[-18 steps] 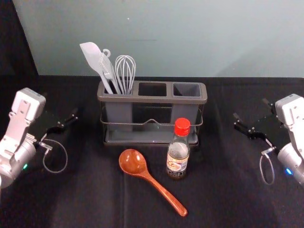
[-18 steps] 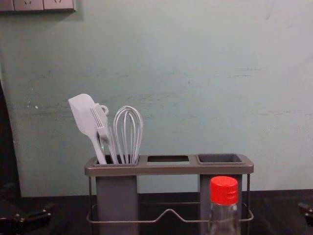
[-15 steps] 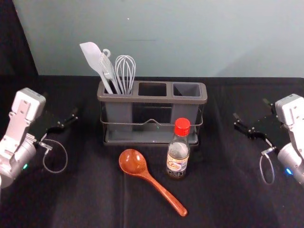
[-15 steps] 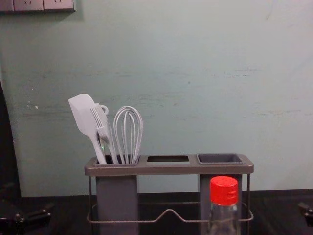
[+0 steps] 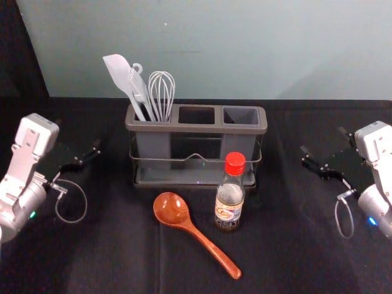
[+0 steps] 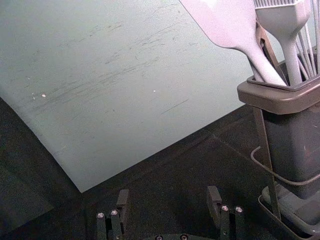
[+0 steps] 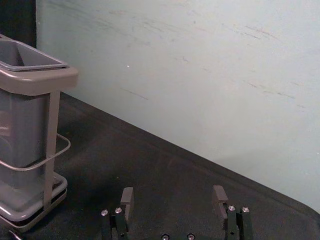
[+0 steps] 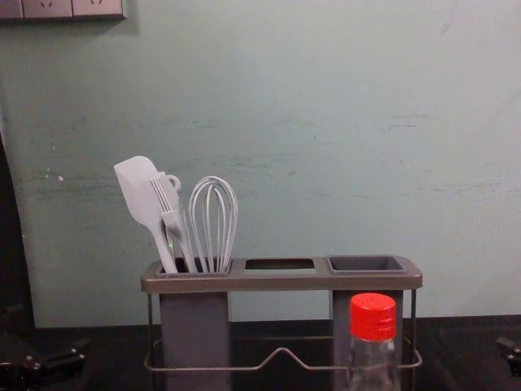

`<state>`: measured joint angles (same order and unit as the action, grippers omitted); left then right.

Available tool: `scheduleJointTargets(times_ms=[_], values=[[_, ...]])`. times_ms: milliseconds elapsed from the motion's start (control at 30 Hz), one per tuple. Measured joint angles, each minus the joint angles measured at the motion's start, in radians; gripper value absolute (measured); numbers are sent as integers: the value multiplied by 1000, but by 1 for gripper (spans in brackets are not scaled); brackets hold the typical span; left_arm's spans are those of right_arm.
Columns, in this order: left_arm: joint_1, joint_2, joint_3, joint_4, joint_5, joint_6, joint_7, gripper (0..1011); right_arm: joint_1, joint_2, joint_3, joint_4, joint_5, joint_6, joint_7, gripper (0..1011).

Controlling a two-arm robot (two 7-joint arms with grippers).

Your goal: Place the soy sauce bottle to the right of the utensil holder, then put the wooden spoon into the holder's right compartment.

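In the head view my left gripper (image 5: pixel 78 148) stands open left of the utensil holder (image 5: pixel 196 127), and my right gripper (image 5: pixel 323 153) stands open to its right, both away from everything. The soy sauce bottle (image 5: pixel 229 199), red-capped, is upright in front of the holder's right part; its cap (image 8: pixel 373 318) rises before the holder in the chest view. A wooden spoon (image 5: pixel 201 234) lies left of the bottle, handle toward the front right. Wrist views show the left gripper (image 6: pixel 169 205) and right gripper (image 7: pixel 174 205) with widely parted fingers and nothing between.
The holder's left compartment carries a white spatula (image 5: pixel 124 79), a brush (image 5: pixel 138 89) and a whisk (image 5: pixel 162 95). Its right compartment (image 5: pixel 241 116) has nothing in it. Behind the dark-covered table (image 5: pixel 110 257) rises a pale wall (image 5: pixel 245 49).
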<state>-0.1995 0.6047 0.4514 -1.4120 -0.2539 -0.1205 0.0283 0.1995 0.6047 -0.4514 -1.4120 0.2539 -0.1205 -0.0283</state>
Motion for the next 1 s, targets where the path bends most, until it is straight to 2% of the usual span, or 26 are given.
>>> scheduleJointTargets(times_ms=[1000], values=[[0, 0, 0, 0, 0, 0, 0, 1000, -3, 0, 1, -3, -5, 0, 0, 1003]])
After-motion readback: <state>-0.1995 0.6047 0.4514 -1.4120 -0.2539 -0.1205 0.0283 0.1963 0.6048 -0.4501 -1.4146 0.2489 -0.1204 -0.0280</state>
